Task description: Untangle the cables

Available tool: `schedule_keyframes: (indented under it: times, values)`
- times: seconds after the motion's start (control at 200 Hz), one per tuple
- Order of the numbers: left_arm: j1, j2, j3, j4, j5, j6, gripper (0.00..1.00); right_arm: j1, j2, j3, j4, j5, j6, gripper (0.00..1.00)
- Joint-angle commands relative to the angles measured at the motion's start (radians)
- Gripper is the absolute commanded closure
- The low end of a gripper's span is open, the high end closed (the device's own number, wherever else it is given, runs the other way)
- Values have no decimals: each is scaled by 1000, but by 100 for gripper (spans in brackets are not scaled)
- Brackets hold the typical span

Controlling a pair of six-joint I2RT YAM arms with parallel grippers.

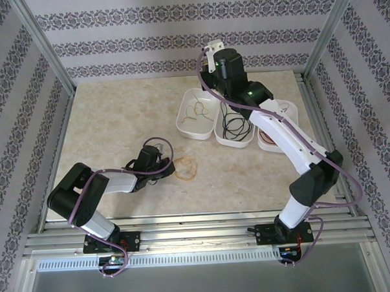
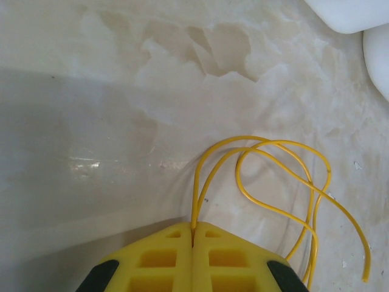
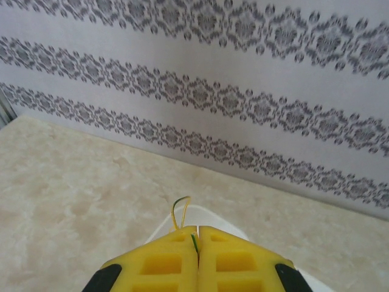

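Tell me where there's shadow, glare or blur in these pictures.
Left wrist: broad shadow across the table at left with a small glare streak; the yellow cable is sharp. Right wrist: even light, wallpaper slightly soft at upper right. Top external: soft, even light, no hard shadows.

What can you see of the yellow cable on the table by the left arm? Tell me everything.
The yellow cable is a thin, glossy, flexible wire, plastic-coated by its look. It lies slack on the beige marbled table in a few loose overlapping loops, one free end showing at the right. One strand runs into the shut left tool, pinched between its yellow fingers. It lies apart from the white trays.
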Motion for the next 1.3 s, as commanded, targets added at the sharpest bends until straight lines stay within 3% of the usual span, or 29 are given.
schedule_keyframes:
  times: [0.0, 0.595, 1.299]
  values:
    - [-21, -19, -14, -16, 20, 3, 100, -19, 29, 38, -27, -56, 61, 100]
    - [-21, -52, -17, -36, 6, 10, 100, -58, 112, 7, -88, -139, 143, 100]
    - [-20, -65, -21, -39, 3, 10, 100, -111, 486, 160, -221, -198, 206, 100]
